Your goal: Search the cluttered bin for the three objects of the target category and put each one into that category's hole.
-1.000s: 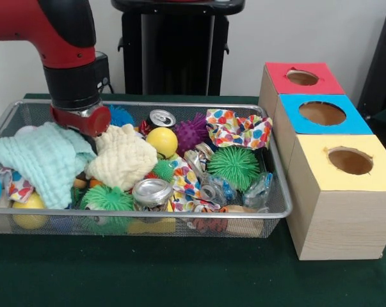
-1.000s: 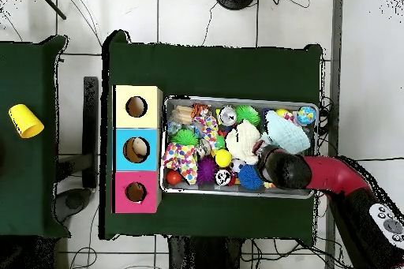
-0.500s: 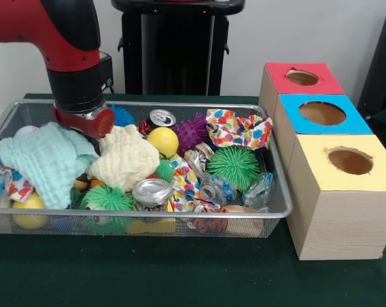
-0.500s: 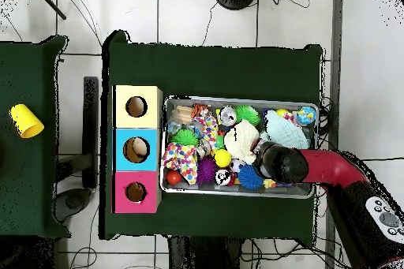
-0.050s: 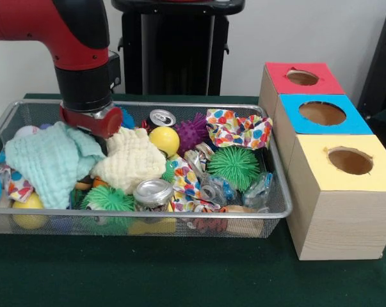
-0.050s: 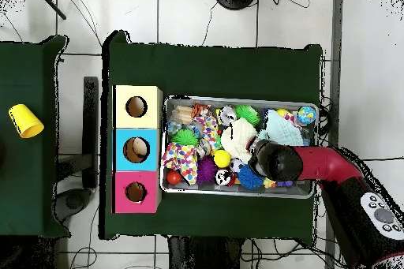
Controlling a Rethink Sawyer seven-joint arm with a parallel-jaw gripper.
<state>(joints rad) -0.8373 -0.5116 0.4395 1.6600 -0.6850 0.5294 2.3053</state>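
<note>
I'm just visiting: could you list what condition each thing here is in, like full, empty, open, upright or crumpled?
Wire mesh bin: full of clutter.
Silver tin can: upright.
Mint green cloth: crumpled.
Pale yellow cloth: crumpled.
Red-topped box: hole open.
Blue-topped box: hole open.
Yellow-topped box: hole open.
Robot gripper: hidden between the cloths.

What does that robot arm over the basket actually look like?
The arm is thick and rounded, with glossy red shells and black joints. Its last segment is a black cylinder ending in a red collar with a silvery ring. In the overhead view a grey panel with round buttons shows near its base.
</note>
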